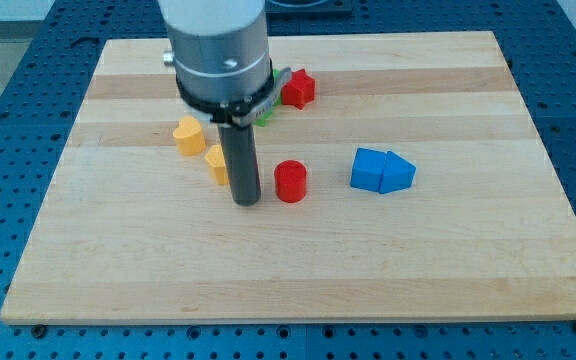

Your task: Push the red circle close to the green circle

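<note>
The red circle [290, 181] stands near the middle of the wooden board [298, 260]. My tip [246, 201] rests on the board just to the view's left of the red circle, a small gap apart. A bit of a green block [271, 108] shows behind my arm, up and to the left of the red circle; its shape is hidden by the arm.
A red star-like block [298, 89] sits at the top beside the green one. Two yellow blocks lie left of my rod: one [189, 135] further left, one [216, 163] touching the rod's side. Two blue blocks [382, 171] sit together to the right.
</note>
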Controlling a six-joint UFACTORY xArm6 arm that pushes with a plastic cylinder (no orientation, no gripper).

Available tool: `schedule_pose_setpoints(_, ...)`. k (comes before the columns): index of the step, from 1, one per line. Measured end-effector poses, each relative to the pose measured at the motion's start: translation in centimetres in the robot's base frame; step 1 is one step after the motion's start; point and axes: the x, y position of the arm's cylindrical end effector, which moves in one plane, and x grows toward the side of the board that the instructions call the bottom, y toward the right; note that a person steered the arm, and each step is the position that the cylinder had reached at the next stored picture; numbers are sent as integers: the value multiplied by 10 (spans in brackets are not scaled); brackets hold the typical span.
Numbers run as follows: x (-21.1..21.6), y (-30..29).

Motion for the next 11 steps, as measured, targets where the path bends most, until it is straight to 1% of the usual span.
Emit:
schedule_pose_setpoints(1,15,25)
schedule_pose_setpoints(2,-8,60)
schedule_pose_setpoints(3,-50,63)
schedule_pose_setpoints(4,-57,66)
schedule_pose_setpoints(5,-53,67)
schedule_pose_setpoints(9,-121,66)
schedule_pose_setpoints(10,-131,66)
schedule_pose_setpoints(11,-131,92)
